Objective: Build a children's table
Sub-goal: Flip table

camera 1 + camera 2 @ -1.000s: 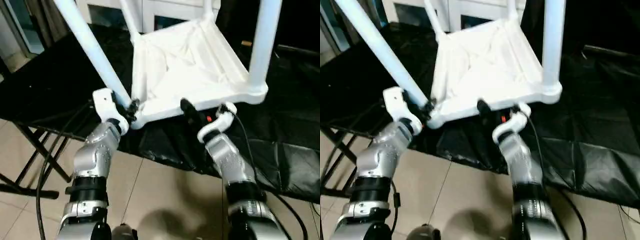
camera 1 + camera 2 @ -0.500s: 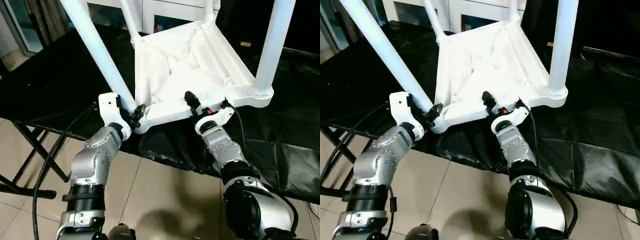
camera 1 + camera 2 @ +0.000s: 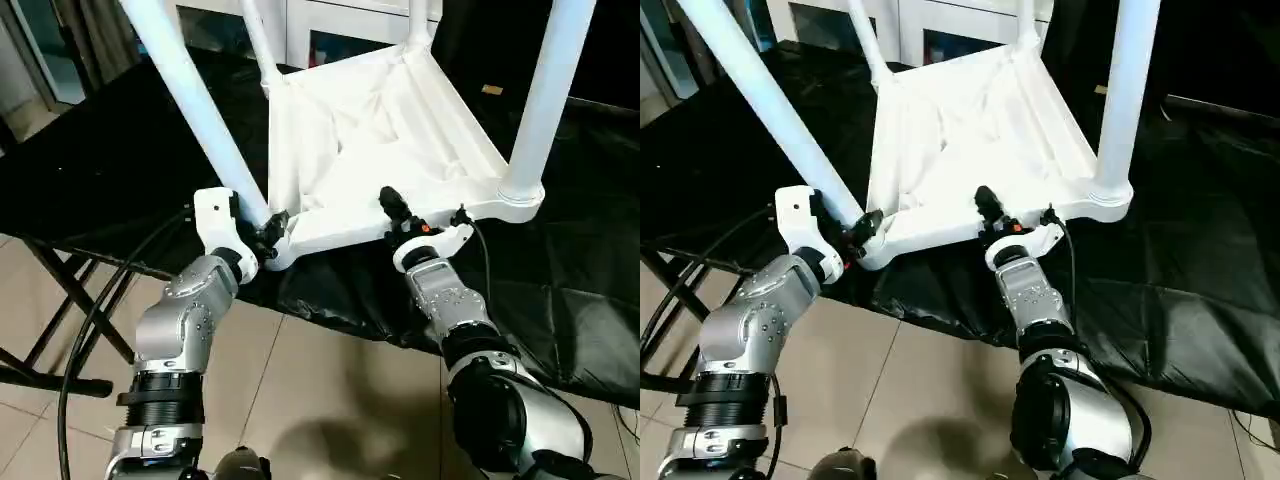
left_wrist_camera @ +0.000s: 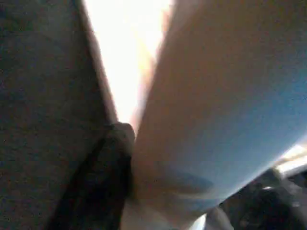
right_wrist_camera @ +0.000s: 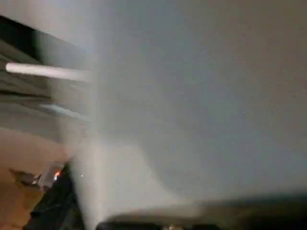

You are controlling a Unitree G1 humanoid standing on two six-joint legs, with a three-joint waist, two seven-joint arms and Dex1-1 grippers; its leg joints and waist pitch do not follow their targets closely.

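Both silver forearms reach forward and up — the left gripper point(image 3: 268, 232) with its black fingers set on either side of a white tube, the right gripper point(image 3: 398, 210) tilted inward, 1 black finger point(image 3: 388, 200) raised above its white wrist.

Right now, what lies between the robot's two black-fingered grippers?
In the left eye view, the near rim of the white plastic upturned tabletop runs between the left gripper and right gripper.

I see the white tabletop point(image 5: 201, 96) close up and blurred, a pale leg point(image 5: 43, 71) beyond, dark cloth point(image 5: 53, 211) at one corner
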